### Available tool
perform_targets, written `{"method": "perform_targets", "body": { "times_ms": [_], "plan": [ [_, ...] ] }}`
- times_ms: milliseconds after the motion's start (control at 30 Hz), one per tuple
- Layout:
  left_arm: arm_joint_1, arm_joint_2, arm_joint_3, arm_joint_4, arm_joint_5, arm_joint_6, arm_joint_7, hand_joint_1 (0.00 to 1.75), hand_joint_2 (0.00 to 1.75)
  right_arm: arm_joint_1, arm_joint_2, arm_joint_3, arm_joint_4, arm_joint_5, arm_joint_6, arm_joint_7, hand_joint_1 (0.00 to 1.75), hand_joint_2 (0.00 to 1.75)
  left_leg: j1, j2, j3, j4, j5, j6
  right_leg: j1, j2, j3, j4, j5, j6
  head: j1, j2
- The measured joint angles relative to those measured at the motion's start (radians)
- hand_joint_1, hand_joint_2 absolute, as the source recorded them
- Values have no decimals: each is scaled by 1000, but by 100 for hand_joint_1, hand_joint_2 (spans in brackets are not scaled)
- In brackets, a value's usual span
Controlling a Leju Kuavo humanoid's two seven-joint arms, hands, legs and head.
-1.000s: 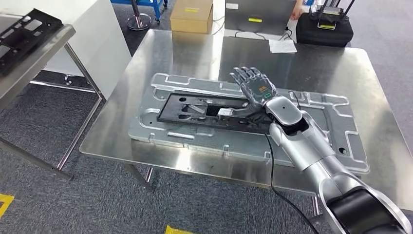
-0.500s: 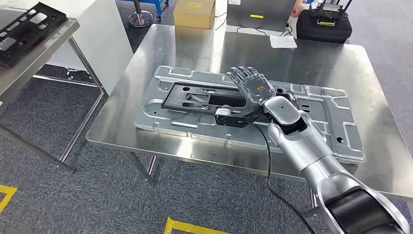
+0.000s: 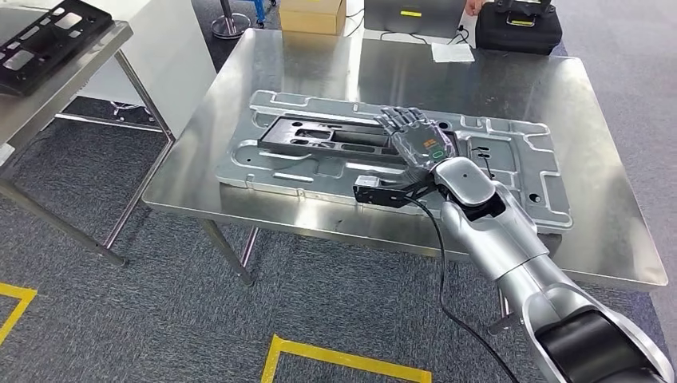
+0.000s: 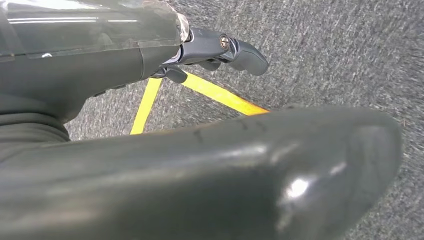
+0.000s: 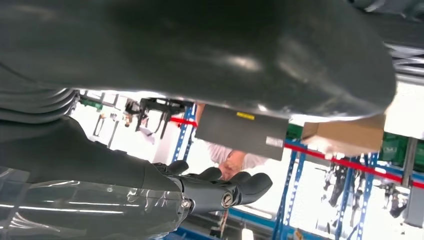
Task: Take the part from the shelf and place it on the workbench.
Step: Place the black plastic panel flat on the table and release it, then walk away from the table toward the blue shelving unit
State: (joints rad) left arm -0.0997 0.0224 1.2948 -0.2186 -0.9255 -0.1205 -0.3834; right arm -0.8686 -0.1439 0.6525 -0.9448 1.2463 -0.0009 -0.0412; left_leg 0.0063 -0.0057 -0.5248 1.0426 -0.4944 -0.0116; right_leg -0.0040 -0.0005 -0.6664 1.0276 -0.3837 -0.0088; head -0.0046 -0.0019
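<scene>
The black part (image 3: pixel 343 136), a long flat frame with cut-outs, lies in the recess of a silver fixture plate (image 3: pixel 519 171) on the steel workbench (image 3: pixel 559 96). My right hand (image 3: pixel 419 144) hovers just above the part's right end, its back showing and its fingers spread, holding nothing. In the right wrist view its dark fingers (image 5: pixel 220 190) stretch out with nothing between them. My left hand (image 4: pixel 220 50) hangs over the grey floor, with its thumb apart from its fingers and nothing in it.
A second black part (image 3: pixel 48 36) lies on the steel shelf (image 3: pixel 80 68) at the far left. A cardboard box (image 3: pixel 311 16), a sheet of paper (image 3: pixel 451 52) and a black case (image 3: pixel 519 32) sit behind the workbench. Yellow tape (image 3: pixel 343 359) marks the floor.
The whole view has shifted, so the camera has moved and the workbench now sits higher in the picture. My right hand has drawn back from the part towards the bench's near edge.
</scene>
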Motion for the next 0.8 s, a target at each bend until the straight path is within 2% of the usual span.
{"method": "perform_targets", "body": {
  "times_ms": [33,100,133,167,200,233,267,300,333,367,400,433,467,500,533,600,633,667,700,767,800],
  "plan": [
    [-1,0,0,0,0,0,1,0,0,0,-1,0,-1,1,0,2,0,0,-4,0,16,-29,-6,4,-1,-1,-1,-3,9,7,-1,0],
    [-2,-1,2,0,-1,0,3,0,0,2,-4,0,0,2,0,7,0,0,-6,2,9,-46,12,15,-5,-1,-3,-10,23,21,-3,0],
    [-2,-2,4,0,-1,0,4,0,0,3,-8,0,1,2,0,9,0,0,-4,5,4,-53,24,22,-6,0,-8,-3,11,27,-3,0],
    [-2,-3,5,0,-2,0,5,0,0,5,-11,0,2,2,-1,12,0,0,-2,8,-4,-60,38,30,-6,1,-17,18,-20,31,-1,0],
    [-2,-4,6,0,-2,0,6,0,0,7,-16,0,3,3,-1,15,0,0,0,11,-15,-63,52,36,-8,1,-31,63,-68,34,0,0],
    [-2,-5,6,0,-2,0,8,0,0,10,-19,0,4,3,-2,17,0,0,-1,11,-30,-64,64,40,-9,1,-48,122,-120,38,2,0],
    [-2,-6,7,0,-2,1,9,0,0,16,-23,-1,6,3,-3,19,0,0,-1,11,-45,-63,76,41,-10,1,-61,185,-160,41,3,0],
    [-1,-7,8,0,-2,1,11,0,0,22,-28,-1,8,4,-4,22,0,0,-2,11,-62,-61,87,41,-10,1,-67,237,-176,44,3,0],
    [0,-9,10,0,-2,1,13,0,0,29,-32,-2,10,5,-6,25,0,0,-2,11,-78,-58,98,40,-10,1,-60,261,-168,45,3,0],
    [1,-11,12,0,-2,2,15,0,0,35,-37,-3,12,8,-8,29,0,0,-1,11,-95,-54,107,38,-11,1,-38,253,-142,46,3,0],
    [2,-13,13,0,-2,2,16,0,0,39,-39,-6,13,10,-10,34,0,0,-1,11,-111,-48,116,36,-11,1,0,215,-114,46,3,0],
    [2,-14,15,0,-2,2,17,0,0,41,-42,-9,13,13,-12,38,0,0,-2,12,-126,-42,123,32,-11,1,51,151,-105,44,3,0],
    [2,-16,16,0,-2,2,18,0,0,42,-44,-13,13,15,-16,43,0,0,-3,12,-137,-35,130,28,-10,2,99,82,-110,40,2,0],
    [2,-17,16,0,-2,2,18,0,0,44,-46,-17,14,16,-18,46,0,0,-4,12,-144,-30,137,23,-7,2,133,28,-123,34,2,0],
    [2,-18,16,0,-2,2,18,0,0,46,-48,-21,14,17,-21,49,0,0,-5,12,-148,-29,144,18,-4,3,152,-5,-136,28,2,0],
    [4,-19,17,0,-2,2,19,0,0,57,-53,-27,16,18,-24,56,0,0,-4,11,-151,-32,159,6,-3,1,149,-16,-127,15,3,0],
    [5,-20,18,0,-2,2,19,0,0,64,-54,-30,17,19,-25,59,0,0,-2,10,-156,-27,150,1,-5,-1,142,-18,-116,7,3,0],
    [7,-21,18,0,-1,2,20,0,0,72,-55,-35,17,21,-26,62,0,0,-1,9,-166,-7,122,-5,-7,-3,133,-20,-104,0,2,0],
    [8,-23,19,0,0,2,20,0,0,82,-56,-40,18,22,-29,65,0,0,2,8,-180,33,76,-10,-8,-5,120,-22,-90,-6,1,0],
    [9,-26,20,0,1,3,21,0,0,106,-59,-51,18,25,-36,71,0,0,5,8,-209,157,-28,-18,-8,-5,91,-22,-66,-12,-1,0],
    [9,-27,21,0,1,4,22,0,0,122,-61,-57,18,27,-41,73,0,0,6,8,-215,216,-53,-21,-7,-5,75,-21,-54,-11,-2,0]
  ]
}}
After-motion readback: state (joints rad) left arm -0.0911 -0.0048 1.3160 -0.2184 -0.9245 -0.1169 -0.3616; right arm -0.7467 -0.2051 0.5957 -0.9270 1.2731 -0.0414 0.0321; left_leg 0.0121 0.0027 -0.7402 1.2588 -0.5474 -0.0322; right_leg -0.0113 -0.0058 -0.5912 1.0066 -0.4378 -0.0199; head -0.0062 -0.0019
